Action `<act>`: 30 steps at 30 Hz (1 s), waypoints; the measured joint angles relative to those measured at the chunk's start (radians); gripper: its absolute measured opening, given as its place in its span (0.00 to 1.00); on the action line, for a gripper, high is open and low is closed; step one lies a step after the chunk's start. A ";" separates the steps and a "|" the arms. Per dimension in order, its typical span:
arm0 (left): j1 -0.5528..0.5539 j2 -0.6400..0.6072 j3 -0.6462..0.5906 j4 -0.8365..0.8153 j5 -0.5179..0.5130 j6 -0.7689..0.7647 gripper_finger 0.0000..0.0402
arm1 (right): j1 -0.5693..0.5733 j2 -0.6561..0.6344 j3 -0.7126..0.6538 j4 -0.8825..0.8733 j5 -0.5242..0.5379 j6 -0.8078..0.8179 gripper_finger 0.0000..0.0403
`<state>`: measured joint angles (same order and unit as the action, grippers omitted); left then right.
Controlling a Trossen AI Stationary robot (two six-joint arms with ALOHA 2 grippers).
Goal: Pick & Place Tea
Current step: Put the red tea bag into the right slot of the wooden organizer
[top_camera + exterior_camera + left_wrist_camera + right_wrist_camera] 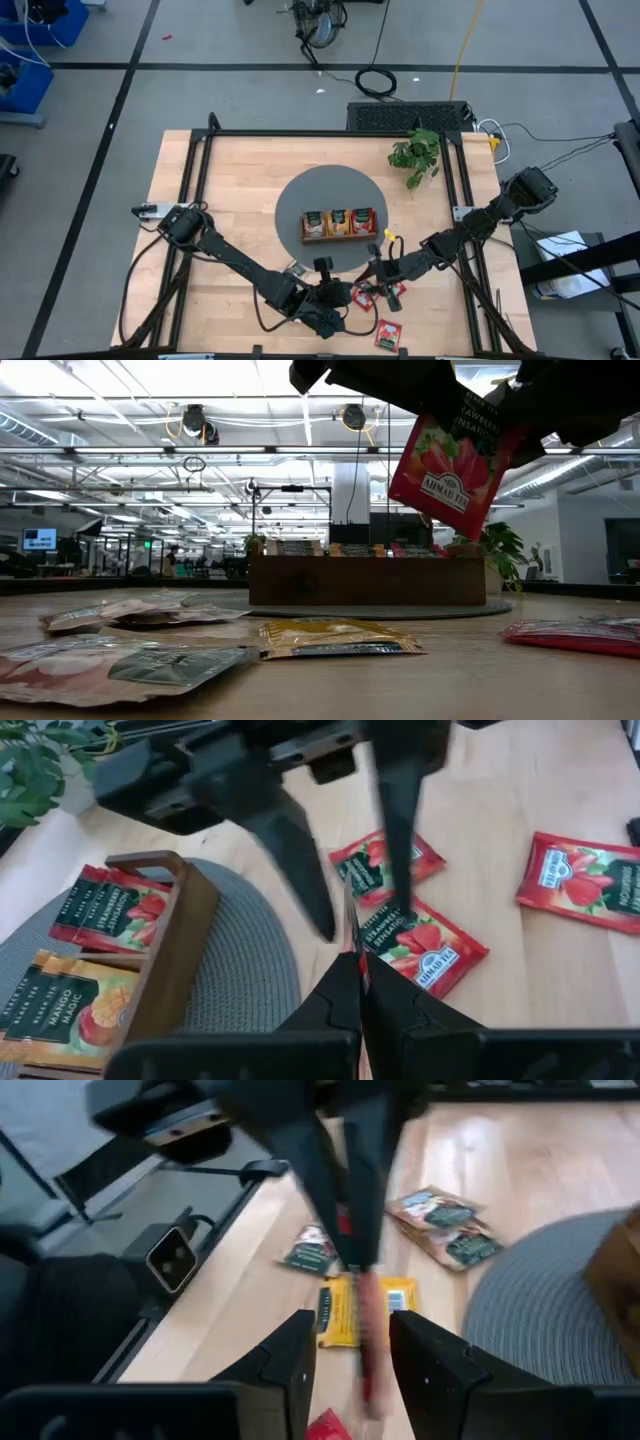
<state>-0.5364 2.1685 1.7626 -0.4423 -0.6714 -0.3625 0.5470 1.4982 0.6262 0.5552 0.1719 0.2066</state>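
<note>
Sachet point(455, 460) hangs edge-on, clamped in the left claw point(357, 982), between the right claw's point(350, 1342) parted fingers.

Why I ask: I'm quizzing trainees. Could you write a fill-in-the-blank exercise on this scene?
1. The left pincer is shut on a ____ tea sachet held above the table.
2. The right pincer stands ____, its fingers either side of that sachet.
3. The wooden tray sits on a round ____ mat.
Missing words: red; open; grey.
</note>
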 joint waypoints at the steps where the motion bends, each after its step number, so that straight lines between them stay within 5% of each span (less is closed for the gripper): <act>1: 0.002 0.000 0.000 0.001 0.000 -0.002 0.01 | 0.000 0.002 0.000 0.000 -0.016 -0.017 0.28; 10: 0.005 0.000 0.000 0.002 0.038 -0.004 0.01 | -0.016 0.006 0.000 -0.022 -0.046 -0.043 0.02; 15: 0.006 0.001 0.000 0.001 0.059 -0.016 0.03 | -0.035 0.005 0.000 -0.050 -0.047 -0.046 0.00; 25: -0.028 -0.029 0.000 -0.061 0.152 0.065 0.24 | -0.072 -0.020 0.000 -0.166 -0.046 -0.069 0.00; 30: -0.110 -0.068 0.000 -0.136 0.070 -0.029 0.28 | -0.109 -0.098 0.087 -0.457 -0.026 -0.053 0.00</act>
<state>-0.6467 2.1000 1.7626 -0.5783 -0.6014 -0.3912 0.4377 1.4006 0.7128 0.0981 0.1456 0.1533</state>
